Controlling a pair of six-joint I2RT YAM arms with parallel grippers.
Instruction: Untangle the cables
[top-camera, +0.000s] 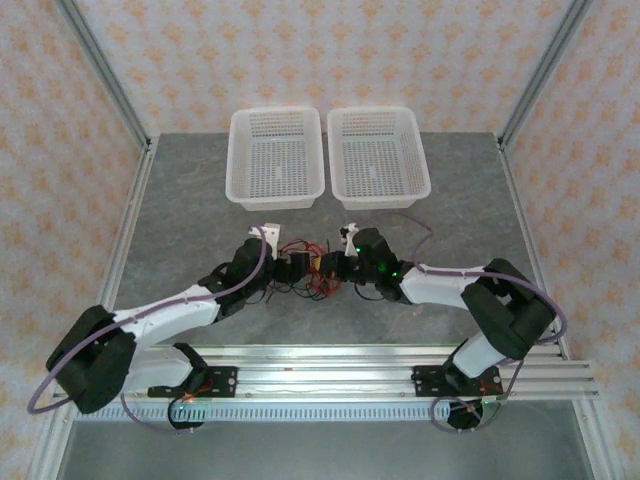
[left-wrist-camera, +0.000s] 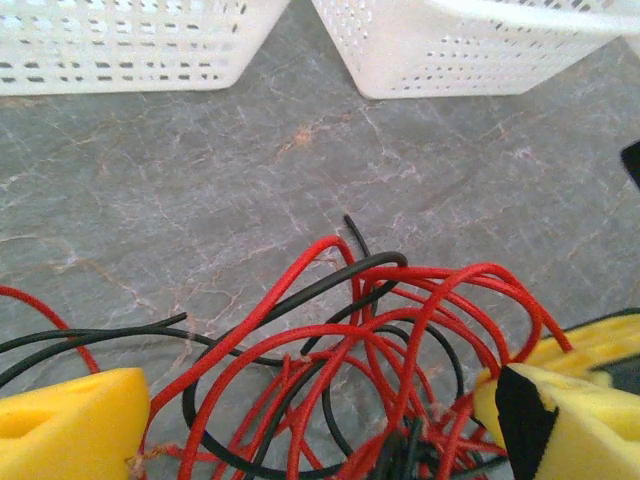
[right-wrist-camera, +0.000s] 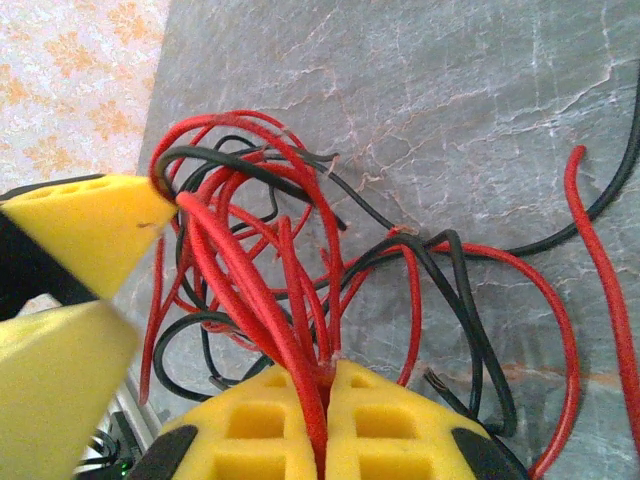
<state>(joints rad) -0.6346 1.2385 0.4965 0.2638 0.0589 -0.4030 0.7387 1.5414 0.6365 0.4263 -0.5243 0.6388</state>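
The cables (top-camera: 306, 268) lie tangled mid-worktop (top-camera: 190, 200), between both arms. The right gripper (right-wrist-camera: 326, 405) is clamped on several red strands, while the left gripper (left-wrist-camera: 315, 425) straddles the knot, fingers apart. The next move is likely closing the left and pulling apart gently.

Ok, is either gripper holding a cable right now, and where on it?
The right gripper is shut on several red cables, pinching them bunched at the edge of the tangle. The left gripper is open around it, holding nothing.
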